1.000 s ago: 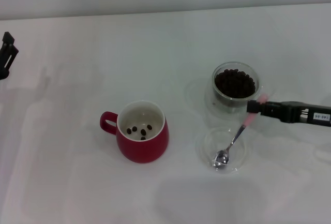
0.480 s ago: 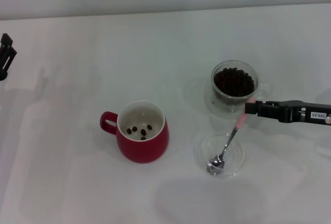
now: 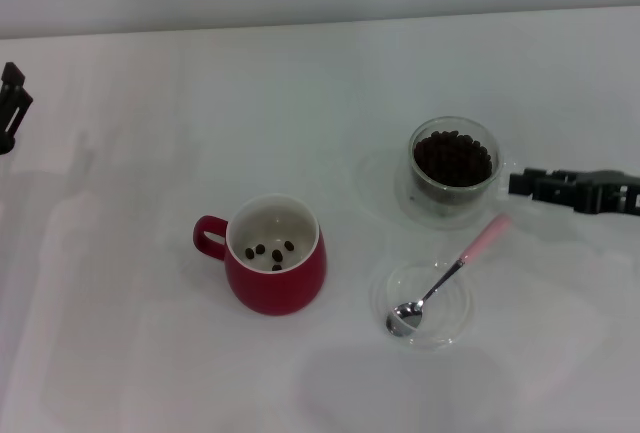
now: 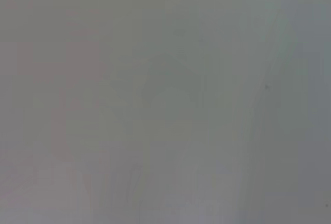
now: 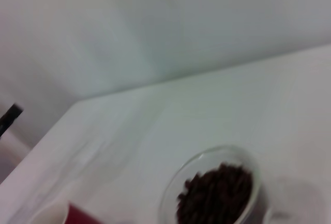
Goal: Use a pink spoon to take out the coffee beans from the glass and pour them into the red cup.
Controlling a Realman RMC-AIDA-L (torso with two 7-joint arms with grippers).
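The pink spoon [image 3: 445, 275] lies free, its silver bowl in a shallow clear dish [image 3: 455, 315] and its pink handle resting over the dish's rim toward the glass. The glass [image 3: 417, 181], also in the right wrist view [image 5: 173, 193], is nearly full of coffee beans [image 3: 453, 158] [image 5: 217, 192]. To the left stands the red cup [image 3: 280, 291] with several beans [image 3: 270, 251] inside; its handle points left. My right gripper [image 3: 516, 184] hovers just right of the glass, open and holding nothing, clear of the spoon. My left gripper [image 3: 10, 103] is parked at the far left edge.
Everything stands on a white table [image 3: 150, 373] with a pale wall behind. The left wrist view shows only a blank grey surface. A corner of the red cup [image 5: 77, 216] shows in the right wrist view.
My right gripper has let go of the spoon and drawn back to the right. The spoon has dropped and now lies in the dish, its handle tilted lower.
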